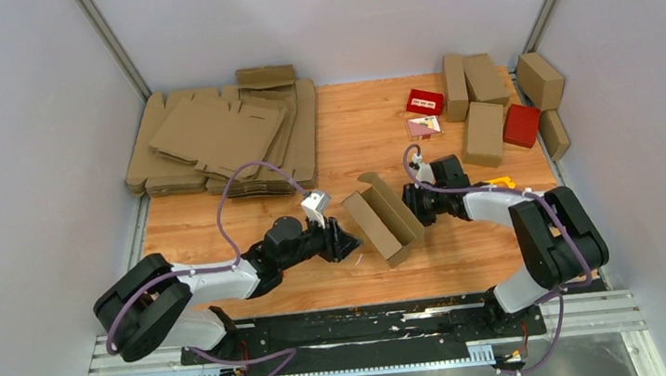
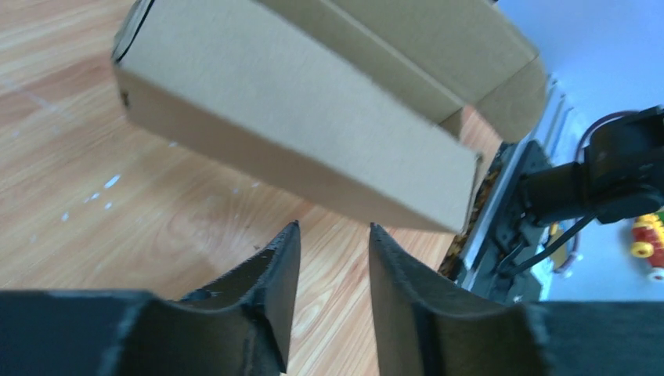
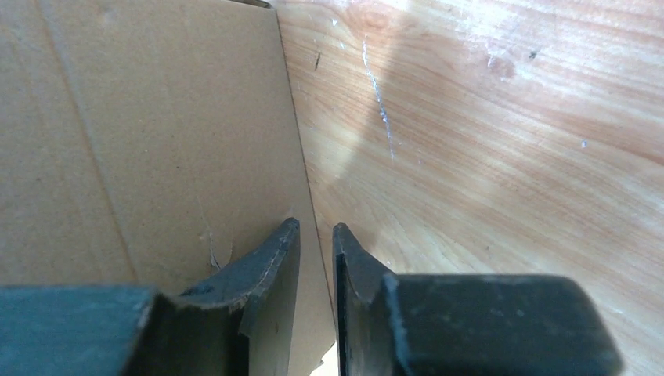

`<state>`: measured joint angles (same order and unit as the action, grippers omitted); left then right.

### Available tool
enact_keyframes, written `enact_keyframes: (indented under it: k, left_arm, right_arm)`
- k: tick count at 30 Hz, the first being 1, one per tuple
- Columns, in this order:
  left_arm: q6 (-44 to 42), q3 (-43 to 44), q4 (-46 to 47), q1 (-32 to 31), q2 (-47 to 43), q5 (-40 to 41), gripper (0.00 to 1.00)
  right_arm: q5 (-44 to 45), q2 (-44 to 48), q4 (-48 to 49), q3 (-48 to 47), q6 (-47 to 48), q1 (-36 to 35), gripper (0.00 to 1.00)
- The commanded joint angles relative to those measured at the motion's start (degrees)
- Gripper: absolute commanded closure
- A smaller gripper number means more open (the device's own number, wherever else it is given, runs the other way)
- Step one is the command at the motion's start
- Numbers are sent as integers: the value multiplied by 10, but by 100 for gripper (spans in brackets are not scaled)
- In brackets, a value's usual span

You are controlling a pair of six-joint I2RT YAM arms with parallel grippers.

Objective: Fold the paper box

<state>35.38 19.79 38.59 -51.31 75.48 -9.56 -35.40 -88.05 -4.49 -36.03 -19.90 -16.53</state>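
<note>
Paper box (image 1: 387, 224) lies between my 2 grippers, long axis crosswise to both. Right gripper (image 3: 315, 227) is part open beside the wall facing it. Left gripper (image 2: 333, 229) is spread and empty, box just ahead of its fingertips.

Paper box (image 2: 313, 141), left wrist view: blurred up close, its top cut off by the frame.
Same box, right wrist view: runs off the left and top edges, so only one panel shows.
Right gripper (image 1: 414, 207), from above: fingertips lost against the box wall.
Red box (image 1: 424, 101): label too small to read.
Cardboard stack (image 1: 221, 139): lower sheets covered.
</note>
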Motion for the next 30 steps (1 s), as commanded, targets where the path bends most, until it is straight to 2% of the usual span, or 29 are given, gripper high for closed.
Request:
enact_keyframes:
  k: [1,6,11,15,22,28,30]
  left_arm:
    - [22,36,84,-2,38,-23,51]
    - [37,66,104,-2,84,-33,43]
    - [29,101,35,-3,98,-29,49]
    - [14,122,-35,-12,89,-15,49]
    - [-16,155,-159,-22,77,18,49]
    - [-25,160,-193,-22,88,25,49]
    - [-23,158,-195,-22,90,30,49]
  right_arm:
    - [9,26,-17,-18,18,-13,76]
    - [34,47,-43,-27,23,-40,76]
    - [45,80,-59,-22,24,-70,74]
    - [49,104,-70,-12,26,-92,71]
    - [81,145,-108,-14,29,-83,66]
    - [67,179,-112,-11,19,-63,59]
    - [50,197,-94,4,4,-55,52]
